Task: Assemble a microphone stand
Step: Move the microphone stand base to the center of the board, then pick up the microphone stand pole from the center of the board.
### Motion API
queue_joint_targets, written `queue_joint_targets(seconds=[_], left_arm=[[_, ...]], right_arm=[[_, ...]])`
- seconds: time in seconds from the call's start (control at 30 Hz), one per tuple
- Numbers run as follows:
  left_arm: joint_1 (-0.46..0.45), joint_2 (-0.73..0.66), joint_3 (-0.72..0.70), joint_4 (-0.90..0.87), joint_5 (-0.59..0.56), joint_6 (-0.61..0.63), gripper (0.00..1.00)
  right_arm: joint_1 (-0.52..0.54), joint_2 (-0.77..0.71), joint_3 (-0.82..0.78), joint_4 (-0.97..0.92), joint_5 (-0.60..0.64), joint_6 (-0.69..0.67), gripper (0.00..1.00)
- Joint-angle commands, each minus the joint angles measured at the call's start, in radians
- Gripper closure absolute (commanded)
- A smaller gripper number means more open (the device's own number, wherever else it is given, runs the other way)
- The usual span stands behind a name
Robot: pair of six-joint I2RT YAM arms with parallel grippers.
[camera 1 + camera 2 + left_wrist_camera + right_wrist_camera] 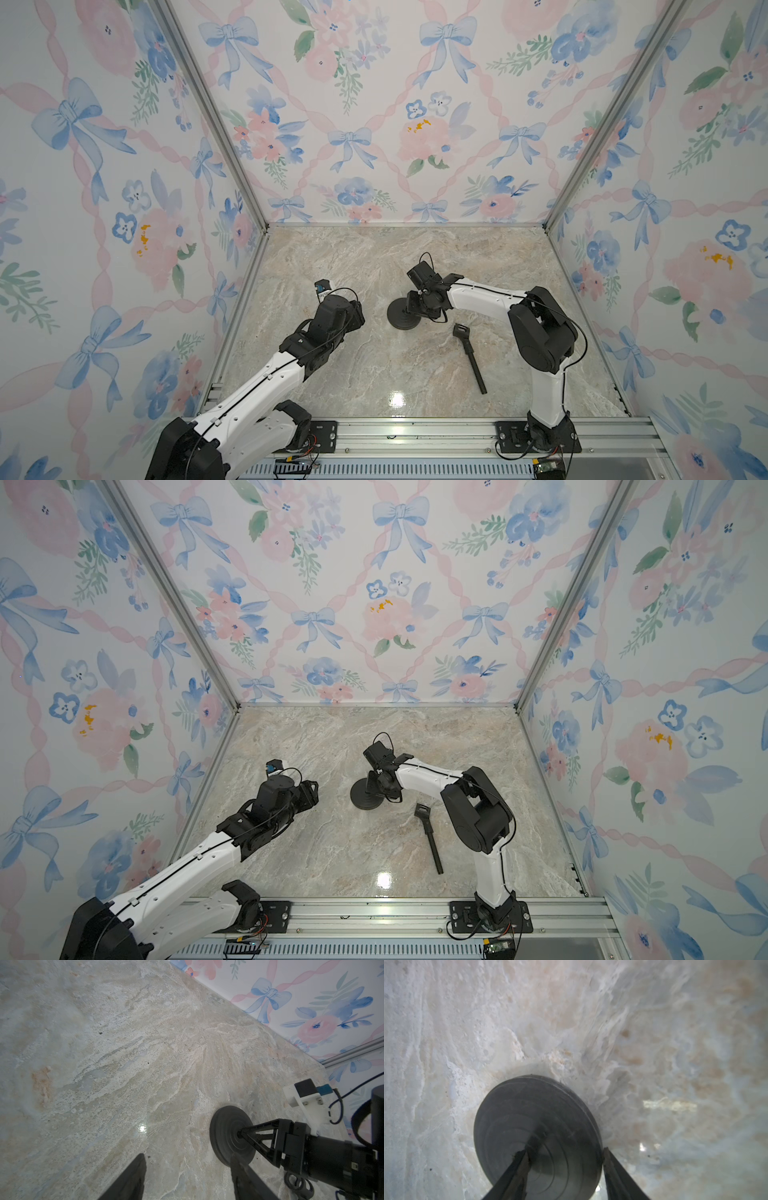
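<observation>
The right hand (pixel 565 1151) is straddling the disc base (pixel 529 1109) on the worktop (pixel 332 270), jaws apart, centre to rim — clamped or not, I cannot tell; the base is risking a slip. The rod (pixel 472 360) is lying nearby.

2 top views are 1 stereo head, high above the front rail (pixel 415 432), tilted down toward the back wall (pixel 374 124). Both top views cover the whole marble tabletop (pixel 332 374) and both arms, near-identical with a small sideways offset. Left wrist cam sits low over the tabletop at an oblique angle, looking past the left gripper (pixel 188 1155) to the disc base (pixel 224 1126) and the right gripper (pixel 243 1135), with wall behind. Right wrist cam is very close, looking along its own fingers (pixel 512 1172) onto the disc base, soft focus. The disc base is shared by all 4 views. The rod (pixel 471 357) shows in both top views and partly in the left wrist view.
</observation>
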Motion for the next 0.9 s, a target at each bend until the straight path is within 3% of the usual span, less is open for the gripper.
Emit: queue_joint_targets(seconds=[0.0, 0.33, 0.43, 0.6, 0.73, 0.87], left_arm=[[-0.013, 0.002, -0.011, -0.003, 0.014, -0.01, 0.32], [-0.068, -0.007, -0.015, 0.059, 0.043, 0.062, 0.31], [-0.108, -0.018, -0.03, 0.114, 0.058, 0.097, 0.27], [-0.159, -0.047, -0.056, 0.187, 0.07, 0.131, 0.25], [-0.173, -0.086, -0.083, 0.226, 0.079, 0.14, 0.25], [-0.178, -0.112, -0.101, 0.253, 0.102, 0.147, 0.25]], right_arm=[[-0.047, 0.035, -0.011, -0.14, 0.127, -0.054, 0.42], [-0.007, -0.217, -0.04, -0.25, 0.114, -0.102, 0.36], [-0.008, -0.385, -0.142, -0.317, 0.128, -0.152, 0.31], [-0.036, -0.606, -0.364, -0.424, 0.148, -0.21, 0.32], [-0.055, -0.625, -0.477, -0.364, 0.134, -0.182, 0.33], [-0.092, -0.569, -0.496, -0.261, 0.118, -0.243, 0.34]])
